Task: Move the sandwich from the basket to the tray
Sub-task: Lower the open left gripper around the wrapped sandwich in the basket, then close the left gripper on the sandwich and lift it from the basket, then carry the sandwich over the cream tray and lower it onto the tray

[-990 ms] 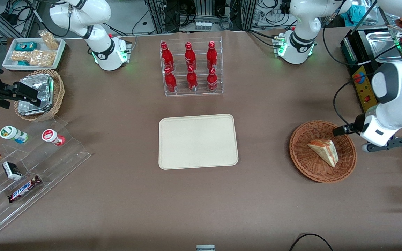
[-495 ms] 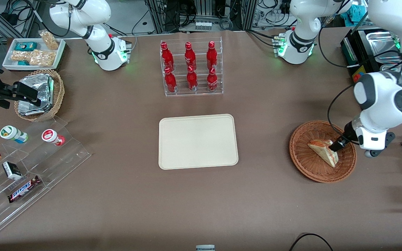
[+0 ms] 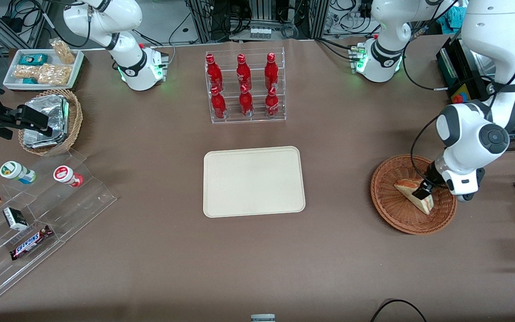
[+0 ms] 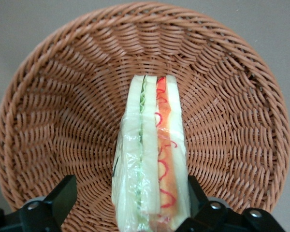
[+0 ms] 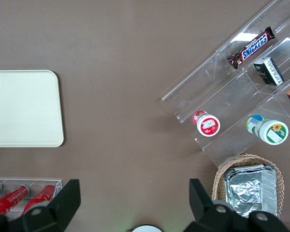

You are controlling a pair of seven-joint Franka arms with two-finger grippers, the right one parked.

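The sandwich (image 3: 407, 186), a pale bread wedge with red-orange and green layers, lies in the shallow brown wicker basket (image 3: 391, 211) toward the working arm's end of the table. My left gripper (image 3: 420, 193) is down in the basket, open, its two black fingers either side of the sandwich's wide end. In the left wrist view the sandwich (image 4: 152, 145) stands on edge between the fingers (image 4: 63, 195); one finger is at the bread, the other a little apart. The basket wall (image 4: 63, 96) surrounds it. The cream tray (image 3: 253, 181) lies flat at the table's middle, with nothing on it.
A clear rack of red bottles (image 3: 245, 87) stands farther from the camera than the tray. Toward the parked arm's end are a clear stepped snack stand (image 3: 38, 210), a deeper basket of foil packets (image 3: 52, 120) and a white snack tray (image 3: 43, 67).
My left gripper has come straight down over the sandwich, its fingers now on either side of it. The sandwich has not moved.
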